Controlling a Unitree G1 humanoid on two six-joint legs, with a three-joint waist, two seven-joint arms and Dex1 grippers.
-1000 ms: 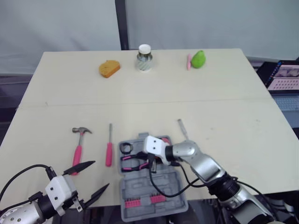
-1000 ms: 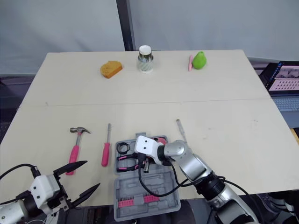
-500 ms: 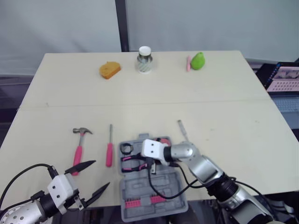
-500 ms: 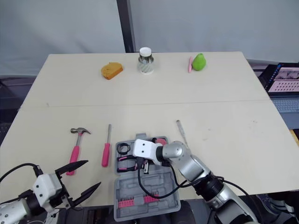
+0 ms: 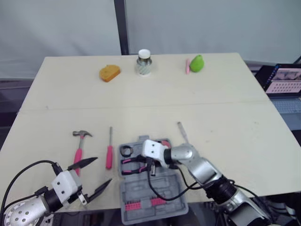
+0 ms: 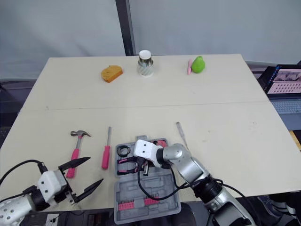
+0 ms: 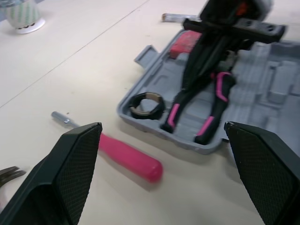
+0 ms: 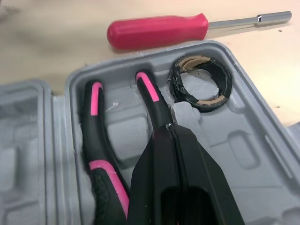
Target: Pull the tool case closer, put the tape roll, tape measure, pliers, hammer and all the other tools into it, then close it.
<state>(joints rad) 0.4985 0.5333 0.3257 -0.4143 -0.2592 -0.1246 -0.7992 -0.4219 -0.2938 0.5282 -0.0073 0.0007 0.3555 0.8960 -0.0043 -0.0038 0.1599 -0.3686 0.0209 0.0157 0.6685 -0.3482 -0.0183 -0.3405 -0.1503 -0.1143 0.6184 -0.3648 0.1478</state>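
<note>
Pale table seen from above, with an open grey plastic tool case at 6 o'clock on its near edge. In the case's far tray lie the pink-and-black pliers and, at their 10 o'clock, the black tape roll.

The right gripper reaches into that tray with its two black fingers pressed together, tips on one pliers handle. They appear only to touch it, not pinch it, though the contact is hard to read. The left gripper hovers at 8 o'clock of the case, spread wide and empty.

At 9 o'clock of the case, on the bare table, lie a pink-handled screwdriver and, beyond it, the hammer. The hammer will likely be the heaviest piece and head-heavy, so a hold on the pink handle close to the steel head should keep it level. The screwdriver looks light and stiff, and its round handle may roll; its thick pink grip is the place to pinch.

A slim metal tool at 1 o'clock of the case lies flat and is too small to identify. A reddish block in the case's far corner, perhaps the tape measure, is half hidden behind the right wrist
</note>
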